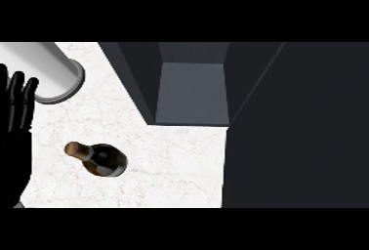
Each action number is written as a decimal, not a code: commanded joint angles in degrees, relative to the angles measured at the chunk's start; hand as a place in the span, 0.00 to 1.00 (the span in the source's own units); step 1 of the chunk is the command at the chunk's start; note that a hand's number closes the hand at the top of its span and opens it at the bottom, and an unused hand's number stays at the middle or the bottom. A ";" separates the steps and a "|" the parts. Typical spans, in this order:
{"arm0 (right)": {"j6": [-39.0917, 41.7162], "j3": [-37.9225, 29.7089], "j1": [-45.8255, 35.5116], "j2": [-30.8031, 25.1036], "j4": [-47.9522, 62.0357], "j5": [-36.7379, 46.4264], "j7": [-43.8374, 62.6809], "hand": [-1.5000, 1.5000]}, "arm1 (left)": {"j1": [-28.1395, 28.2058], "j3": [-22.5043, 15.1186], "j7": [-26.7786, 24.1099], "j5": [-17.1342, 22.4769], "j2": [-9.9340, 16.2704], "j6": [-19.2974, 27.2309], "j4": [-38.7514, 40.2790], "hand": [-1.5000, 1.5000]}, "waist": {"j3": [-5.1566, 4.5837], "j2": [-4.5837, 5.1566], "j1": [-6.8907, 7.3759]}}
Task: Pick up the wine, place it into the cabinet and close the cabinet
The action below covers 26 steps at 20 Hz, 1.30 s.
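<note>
On veined white marble [173, 161], dark glass wine bottle [103, 159], cork-topped.

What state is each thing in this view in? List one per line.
wine bottle: corked, standing on the counter, not held
cabinet: open, nothing seen inside
left hand: open, fingers straight, resting at the left edge
grey cylinder: standing on the counter

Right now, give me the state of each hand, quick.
Left hand: open, fingers straight and pointing up at the view's left edge, resting, holding nothing.
Right hand: not in view.
</note>
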 commanded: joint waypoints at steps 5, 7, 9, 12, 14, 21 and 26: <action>-2.61 6.31 7.20 3.29 -8.62 5.81 0.57 0.00 | 4.54 -2.33 -5.91 9.91 3.67 -13.54 1.02 0.00 | 1.32 -1.63 -1.21; 2.80 8.78 5.00 3.38 -6.75 -4.11 5.94 0.00 | 6.19 -5.23 1.17 18.07 2.17 -16.69 4.27 0.00 | 1.27 -1.37 -0.83; 3.64 8.91 8.39 3.09 -9.02 -5.79 5.32 0.00 | 5.32 -2.37 6.54 24.46 4.66 -17.89 0.71 0.00 | 1.42 -1.63 -0.88; 2.73 11.06 10.75 2.92 -16.13 -5.76 10.78 0.00 | 7.33 -1.95 12.23 28.25 6.02 -17.09 -4.68 0.00 | 1.41 -1.60 -0.75; 2.11 13.10 13.09 2.63 -23.21 -5.99 15.46 0.00 | 6.48 0.64 15.31 32.05 8.00 -16.62 -7.94 0.00 | 1.40 -1.62 -0.90; -3.01 20.80 8.38 4.06 -29.31 2.12 27.15 0.00 | 6.67 5.45 26.77 39.83 10.89 -9.84 -17.70 0.00 | 1.38 -1.56 -0.59; -5.18 26.36 9.12 3.13 -32.39 6.36 29.44 0.00 | 6.55 7.84 27.48 40.89 11.39 -10.43 -16.69 0.00 | 1.36 -1.67 -0.91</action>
